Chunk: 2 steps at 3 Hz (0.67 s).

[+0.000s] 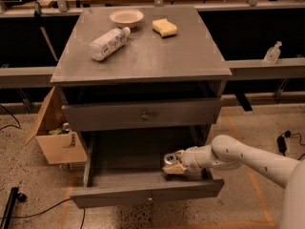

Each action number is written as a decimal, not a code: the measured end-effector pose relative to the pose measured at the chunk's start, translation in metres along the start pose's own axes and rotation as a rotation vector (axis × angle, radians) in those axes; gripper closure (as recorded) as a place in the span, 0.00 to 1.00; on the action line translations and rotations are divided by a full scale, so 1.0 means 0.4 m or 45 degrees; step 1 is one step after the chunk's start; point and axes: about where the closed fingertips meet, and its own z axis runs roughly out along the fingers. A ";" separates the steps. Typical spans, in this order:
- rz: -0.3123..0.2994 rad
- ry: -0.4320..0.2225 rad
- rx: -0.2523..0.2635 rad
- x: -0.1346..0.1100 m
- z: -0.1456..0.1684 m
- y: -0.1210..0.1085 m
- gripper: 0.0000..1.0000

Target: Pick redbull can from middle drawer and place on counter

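The middle drawer (147,193) is pulled out, and its grey front with a small knob faces me. The redbull can (169,158) stands inside it near the front right, with its shiny top showing. My gripper (175,166) reaches in from the right and sits right at the can, low in the drawer and against its right side. My white arm (238,155) stretches over the drawer's right edge. The counter (147,56) is the grey cabinet top above the closed upper drawer (143,114).
On the counter lie a clear plastic bottle (108,43), a shallow bowl (126,17) and a yellow sponge (165,27). An open cardboard box (56,140) stands on the floor to the left of the cabinet. Cables run across the floor on both sides.
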 end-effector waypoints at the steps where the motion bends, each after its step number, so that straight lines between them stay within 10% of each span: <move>1: -0.066 -0.081 0.093 -0.065 -0.092 0.034 0.95; 2: -0.138 -0.193 0.187 -0.194 -0.267 0.123 1.00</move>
